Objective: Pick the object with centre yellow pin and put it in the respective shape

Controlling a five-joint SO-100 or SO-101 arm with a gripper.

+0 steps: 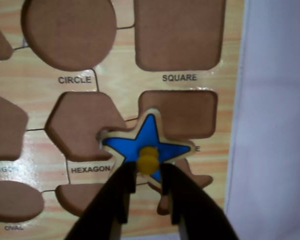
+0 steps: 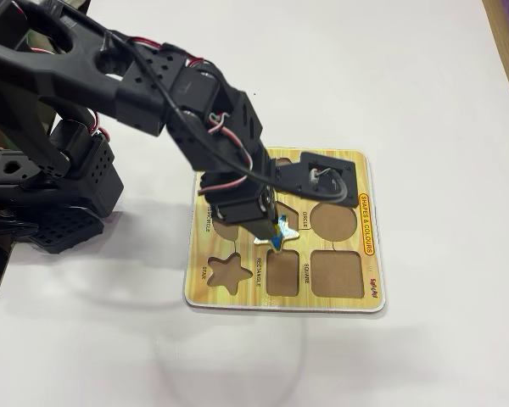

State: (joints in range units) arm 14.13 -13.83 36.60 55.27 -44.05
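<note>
Wrist view: our gripper (image 1: 149, 172) pinches the yellow pin (image 1: 148, 157) of the blue star (image 1: 148, 142). We see it held over the board (image 1: 120, 80), overlapping the hexagon (image 1: 82, 125) and rectangle (image 1: 182, 112) recesses.

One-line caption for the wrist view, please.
Black two-finger gripper clamps the yellow pin of a blue wooden star piece above the wooden shape-puzzle board.
</note>
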